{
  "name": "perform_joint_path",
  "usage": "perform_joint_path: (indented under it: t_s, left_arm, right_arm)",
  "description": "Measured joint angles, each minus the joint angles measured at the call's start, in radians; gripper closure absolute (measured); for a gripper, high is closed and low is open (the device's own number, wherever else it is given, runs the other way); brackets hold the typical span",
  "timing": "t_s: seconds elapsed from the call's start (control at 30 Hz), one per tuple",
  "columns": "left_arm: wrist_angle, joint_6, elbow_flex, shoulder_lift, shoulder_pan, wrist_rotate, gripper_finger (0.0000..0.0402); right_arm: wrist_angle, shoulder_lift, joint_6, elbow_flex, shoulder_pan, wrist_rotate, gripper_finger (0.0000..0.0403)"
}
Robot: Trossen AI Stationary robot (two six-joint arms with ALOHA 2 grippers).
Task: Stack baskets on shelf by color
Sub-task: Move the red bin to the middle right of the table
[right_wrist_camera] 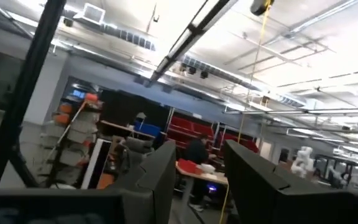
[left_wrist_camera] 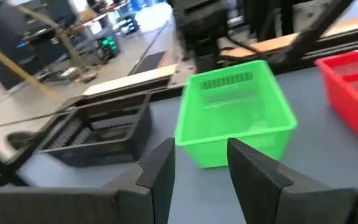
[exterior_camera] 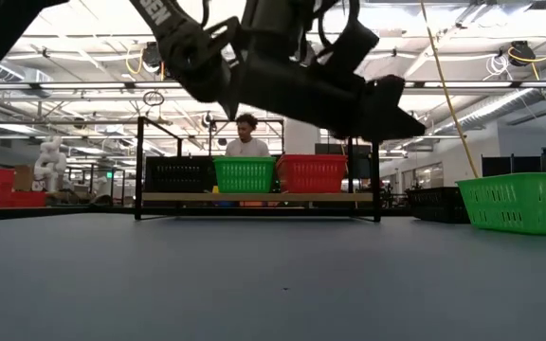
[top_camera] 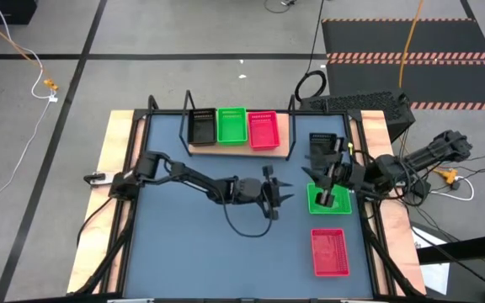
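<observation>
I have the blue-grey table (top_camera: 226, 252) below me, and at its far edge the wooden shelf (top_camera: 280, 147) carrying a row of three baskets: black (top_camera: 201, 127), green (top_camera: 231, 125) and red (top_camera: 263, 129), side by side and touching. From the low view the same three stand on the shelf board, with a person (exterior_camera: 246, 133) visible in the room behind them.

Off the shelf, on the right side of the table, I see another black basket (top_camera: 324, 145) near the far edge, a green basket (top_camera: 329, 199) in front of it, and a red basket (top_camera: 329, 251) nearer the front edge, each apart from the others.

My left gripper (top_camera: 278, 195) hangs over the middle of the table, pointing toward that loose green basket (left_wrist_camera: 235, 112). Its fingers (left_wrist_camera: 160, 171) stand partly apart with nothing between them, and they touch nothing.

My right gripper (top_camera: 327, 187) sits above the loose green basket. Its camera faces out into the room; the fingers (right_wrist_camera: 157, 174) stand parted and empty.
</observation>
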Motion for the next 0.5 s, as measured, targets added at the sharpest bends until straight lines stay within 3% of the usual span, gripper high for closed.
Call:
perform_joint_path:
  t_s: [0.13, 0.23, 0.5]
  left_arm:
    - [0.030, 0.006, 0.022, 0.042, 0.000, 0.085, 0.0254]
    - [0.017, -0.002, 0.084, 0.076, 0.000, 0.120, 0.0254]
    - [-0.205, 0.025, 0.412, 0.229, -0.012, 0.170, 0.0254]
  right_arm:
    - [-0.021, 0.001, -0.051, 0.000, 0.001, 0.031, 0.0273]
    - [-0.041, 0.002, -0.090, 0.000, 0.002, 0.125, 0.0273]
    - [-0.033, -0.009, -0.110, 0.000, 0.004, 0.381, 0.0273]
